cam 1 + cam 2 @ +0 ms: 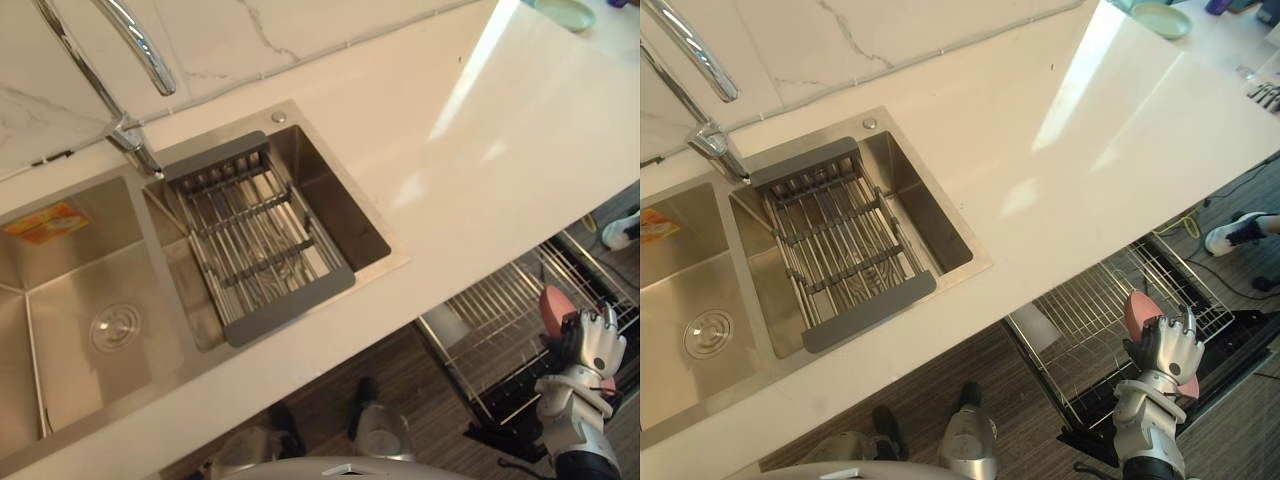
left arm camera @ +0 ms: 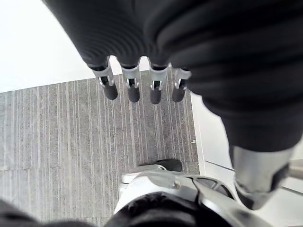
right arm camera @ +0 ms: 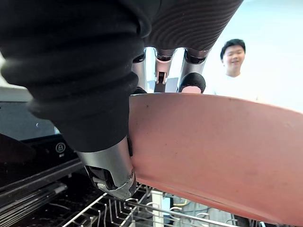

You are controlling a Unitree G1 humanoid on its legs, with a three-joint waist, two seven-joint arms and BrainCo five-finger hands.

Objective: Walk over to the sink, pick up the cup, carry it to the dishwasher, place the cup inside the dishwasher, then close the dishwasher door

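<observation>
I see my right hand curled round the pink cup, holding it above the wire dishwasher rack, just off the white worktop's edge. My left hand hangs over the grey floor, fingers straight, carrying nothing.

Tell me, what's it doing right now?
Right hand shut on pink cup, above pulled-out dishwasher rack. Left hand open, idle. Person stands beyond the rack.
</observation>
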